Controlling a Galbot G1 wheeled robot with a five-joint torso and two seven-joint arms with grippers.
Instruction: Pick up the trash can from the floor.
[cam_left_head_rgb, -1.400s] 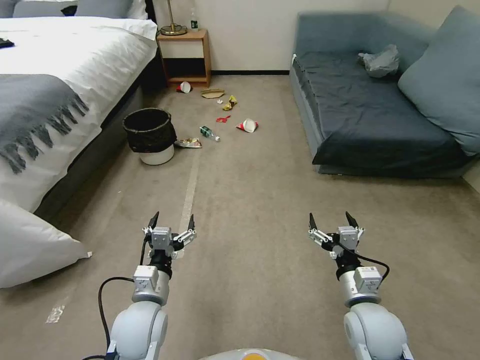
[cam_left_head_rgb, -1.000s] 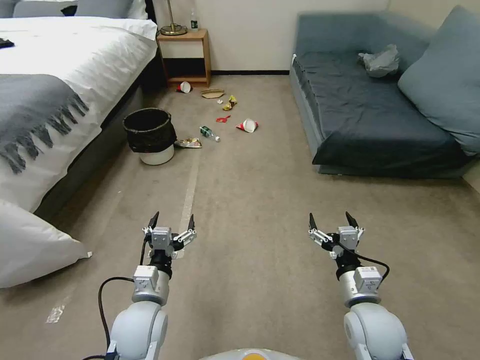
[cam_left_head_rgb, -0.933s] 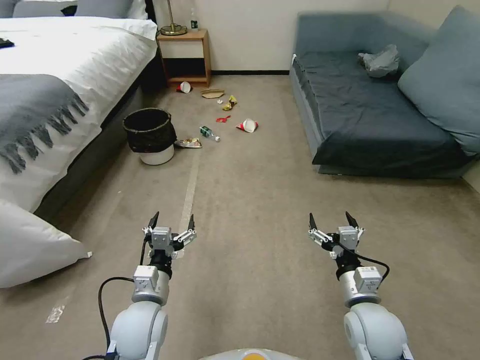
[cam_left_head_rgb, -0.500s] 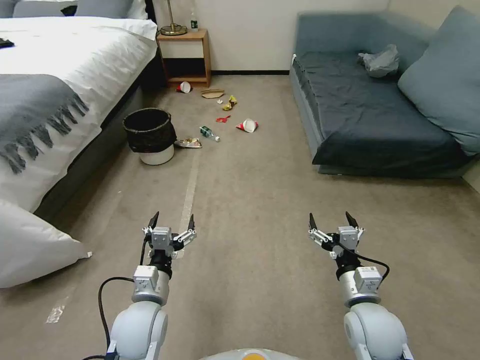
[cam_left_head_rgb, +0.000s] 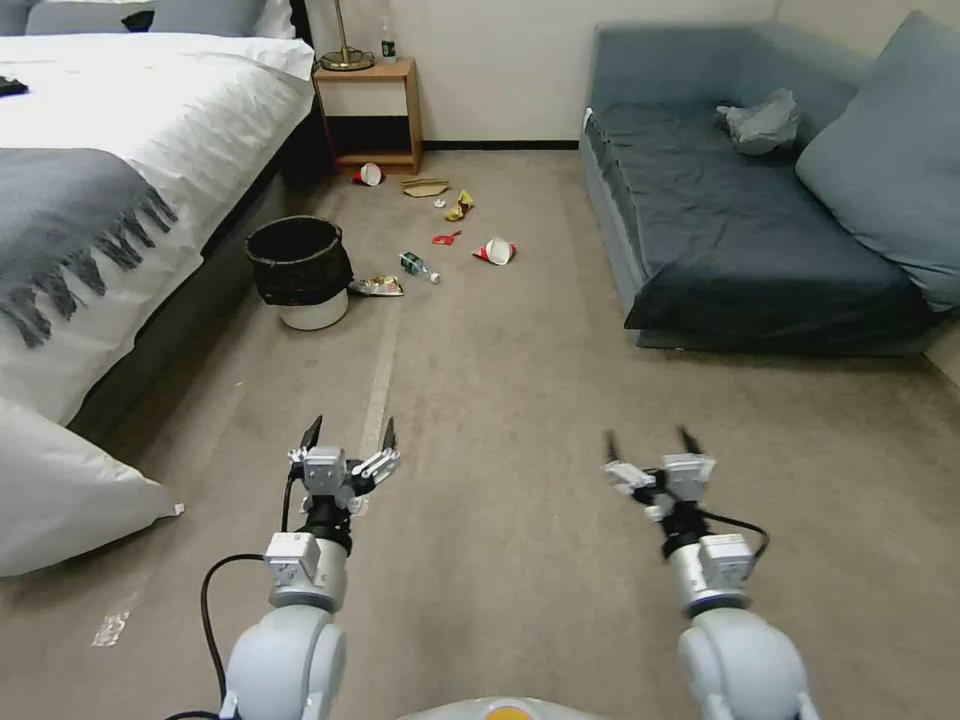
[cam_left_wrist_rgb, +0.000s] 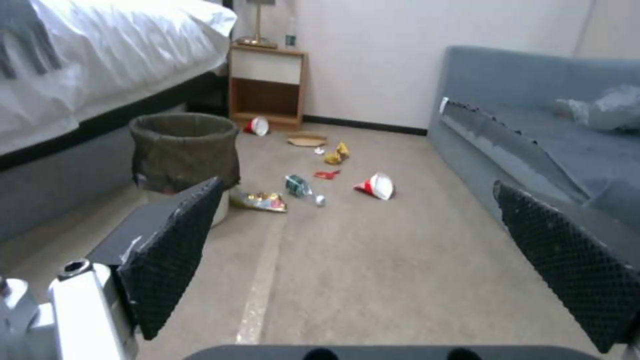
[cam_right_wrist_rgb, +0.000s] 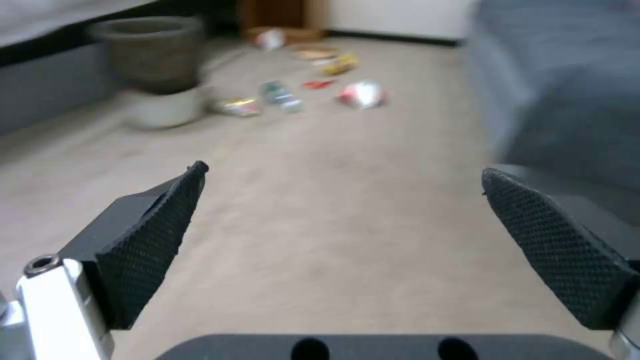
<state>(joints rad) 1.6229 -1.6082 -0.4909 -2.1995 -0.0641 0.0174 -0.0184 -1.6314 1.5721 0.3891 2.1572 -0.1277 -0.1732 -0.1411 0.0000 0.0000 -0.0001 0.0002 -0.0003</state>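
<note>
The bin (cam_left_head_rgb: 300, 272) stands upright on the floor (cam_left_head_rgb: 500, 400) beside the bed (cam_left_head_rgb: 120, 180), well ahead of the left gripper (cam_left_head_rgb: 346, 436) and right gripper (cam_left_head_rgb: 646, 442), both wide open and empty, seemingly readied for reaching.

Open floor (cam_left_head_rgb: 500, 400) is lying ahead. The bed (cam_left_head_rgb: 150, 140) is crowding the trash can (cam_left_head_rgb: 300, 272) on its left; a wrapper (cam_left_head_rgb: 377, 286), seemingly touching it, is blocking the right.

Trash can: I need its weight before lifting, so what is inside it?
The trash can shows its black liner and a dark hollow; no rubbish is visible inside, but the bottom is hidden.
</note>
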